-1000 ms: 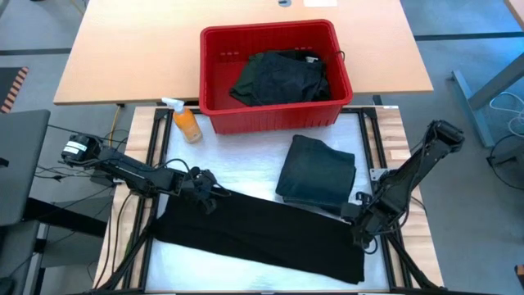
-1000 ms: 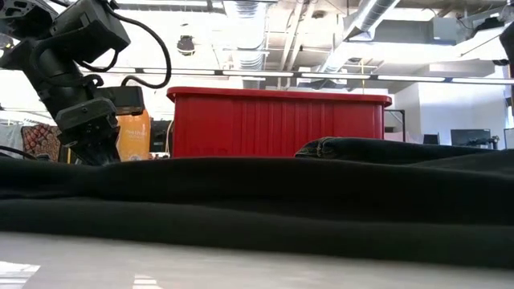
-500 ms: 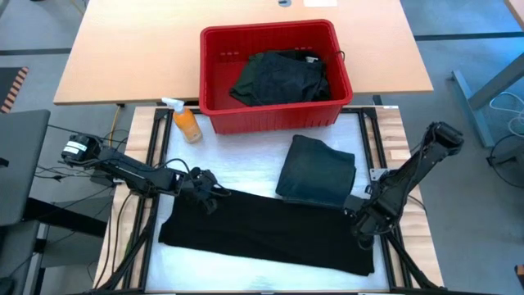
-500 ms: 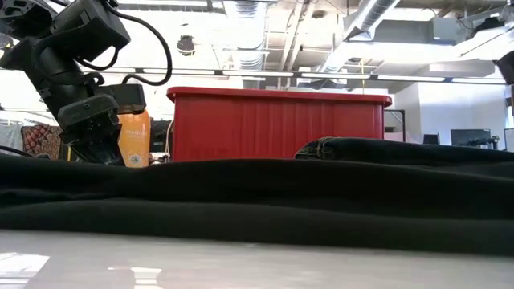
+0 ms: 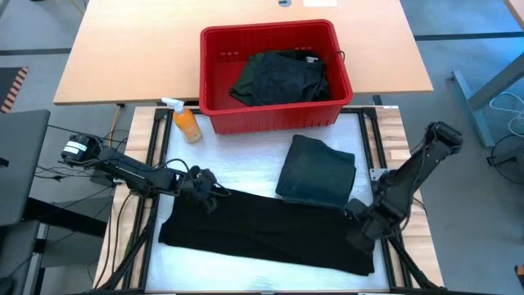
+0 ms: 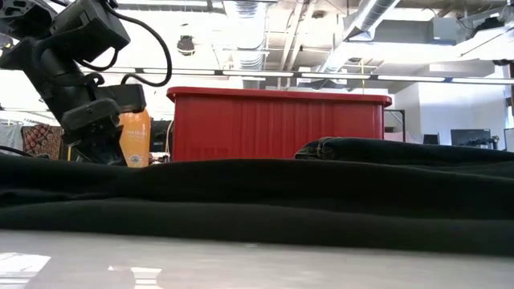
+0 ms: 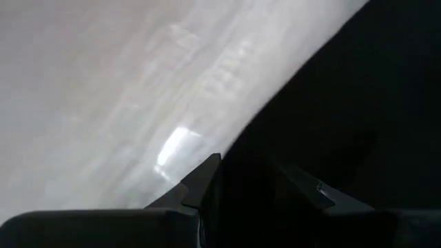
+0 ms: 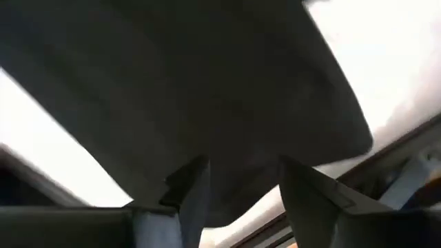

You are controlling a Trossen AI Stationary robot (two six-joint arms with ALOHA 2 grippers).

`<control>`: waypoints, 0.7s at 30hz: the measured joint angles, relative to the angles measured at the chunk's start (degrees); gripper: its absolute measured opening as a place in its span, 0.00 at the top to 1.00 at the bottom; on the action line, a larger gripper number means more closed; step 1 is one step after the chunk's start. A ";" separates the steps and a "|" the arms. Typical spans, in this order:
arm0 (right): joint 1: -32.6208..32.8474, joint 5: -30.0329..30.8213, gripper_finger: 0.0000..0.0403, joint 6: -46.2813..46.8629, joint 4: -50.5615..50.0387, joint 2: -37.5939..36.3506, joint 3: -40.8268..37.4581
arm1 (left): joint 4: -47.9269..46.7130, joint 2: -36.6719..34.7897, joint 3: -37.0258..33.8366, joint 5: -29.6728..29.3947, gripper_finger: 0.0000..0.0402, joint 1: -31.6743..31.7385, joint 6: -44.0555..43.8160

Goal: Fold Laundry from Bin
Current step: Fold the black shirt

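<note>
A black garment (image 5: 262, 233) lies spread flat on the white mat (image 5: 246, 172), and it fills the front of the low view (image 6: 257, 201). My left gripper (image 5: 206, 197) is low at its far left corner and shut on it. My right gripper (image 5: 359, 233) is low over its right end and open. A folded dark green garment (image 5: 318, 172) rests on the mat beyond it. The red bin (image 5: 274, 115) stands at the far side with dark laundry (image 5: 278, 78) heaped inside. My left gripper has the black garment's far left corner (image 7: 244, 182) between its two fingers, coming in low from the table's left. The cloth lies on the mat; one layer or several, I cannot tell. My right gripper has its two fingers apart above the garment's right end (image 8: 238, 189), coming in slanting from the table's right. Beyond the fingers the cloth runs smooth, with white mat showing on both sides of it.
An orange spray bottle (image 5: 187, 123) stands left of the bin, beyond my left gripper, and also shows in the low view (image 6: 132, 136). A wooden table (image 5: 123, 57) extends behind the bin. The mat's frame rails (image 5: 381, 156) run along both sides.
My right gripper has gone toward the table's near right corner, staying low. The black garment's right end has gone with it, and the cloth has slid a little to the right and lies more evenly spread. The far left corner has stayed in place.
</note>
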 joint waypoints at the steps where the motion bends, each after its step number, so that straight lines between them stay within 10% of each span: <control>1: 0.85 -0.03 0.50 3.17 0.02 0.57 -0.35 | 0.00 0.00 0.00 -0.72 0.74 0.00 0.55; 21: 10.82 -5.70 0.26 23.98 13.98 7.30 -6.81 | -1.30 0.00 0.00 -1.97 0.74 -0.01 5.14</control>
